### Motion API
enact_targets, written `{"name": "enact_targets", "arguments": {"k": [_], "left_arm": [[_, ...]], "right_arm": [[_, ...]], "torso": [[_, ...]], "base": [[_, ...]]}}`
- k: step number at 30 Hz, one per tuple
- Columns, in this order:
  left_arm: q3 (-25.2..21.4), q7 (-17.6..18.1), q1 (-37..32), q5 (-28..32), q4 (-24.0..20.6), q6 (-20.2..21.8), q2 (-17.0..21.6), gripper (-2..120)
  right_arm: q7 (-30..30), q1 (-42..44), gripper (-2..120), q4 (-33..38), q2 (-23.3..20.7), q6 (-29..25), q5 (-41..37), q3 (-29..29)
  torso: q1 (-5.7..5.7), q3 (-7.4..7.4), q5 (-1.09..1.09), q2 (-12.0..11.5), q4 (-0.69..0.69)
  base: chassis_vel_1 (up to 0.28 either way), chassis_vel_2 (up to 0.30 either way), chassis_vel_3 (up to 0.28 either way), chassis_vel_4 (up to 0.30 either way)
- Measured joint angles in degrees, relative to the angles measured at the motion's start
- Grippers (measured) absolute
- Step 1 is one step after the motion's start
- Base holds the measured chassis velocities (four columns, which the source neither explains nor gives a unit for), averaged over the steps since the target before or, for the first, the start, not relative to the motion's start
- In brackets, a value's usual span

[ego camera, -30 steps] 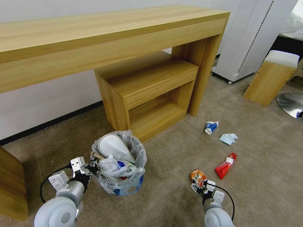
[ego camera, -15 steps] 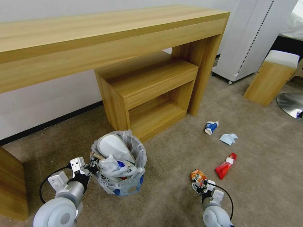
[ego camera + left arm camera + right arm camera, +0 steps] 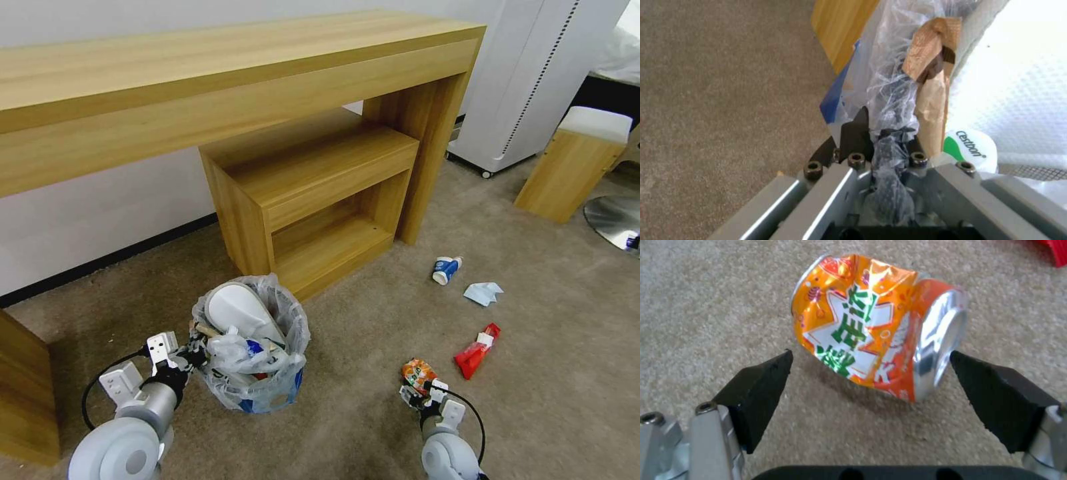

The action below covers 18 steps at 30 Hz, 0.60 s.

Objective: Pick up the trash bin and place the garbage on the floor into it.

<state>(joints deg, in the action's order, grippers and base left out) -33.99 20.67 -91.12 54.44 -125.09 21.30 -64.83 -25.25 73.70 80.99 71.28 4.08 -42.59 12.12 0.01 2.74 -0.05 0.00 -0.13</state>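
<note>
While I watch from afar, left end effector [image 3: 193, 353]: clenched on crinkly bag rim of the trash bin [image 3: 252, 347], beside the table [image 3: 200, 87]
Right end effector [image 3: 871, 380]: fingers spread, straddling the crushed can [image 3: 876, 326], untouched
Floor [image 3: 373, 413]: short-pile carpet, open around the red wrapper [image 3: 477, 351]
</note>
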Motion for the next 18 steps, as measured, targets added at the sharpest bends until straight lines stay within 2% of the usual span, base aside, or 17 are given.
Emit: {"name": "enact_targets", "arguments": {"k": [18], "left_arm": [[0.0,0.1,-0.2,0.1,-0.5,-0.1,-0.2,1]], "right_arm": [[0.9,-3.1,88,-4.5,1.7,-0.5,0.3,0.5]], "torso": [[0.0,0.0,0.01,0.0,0.0]], "base": [[0.0,0.0,0.0,0.0]]}}
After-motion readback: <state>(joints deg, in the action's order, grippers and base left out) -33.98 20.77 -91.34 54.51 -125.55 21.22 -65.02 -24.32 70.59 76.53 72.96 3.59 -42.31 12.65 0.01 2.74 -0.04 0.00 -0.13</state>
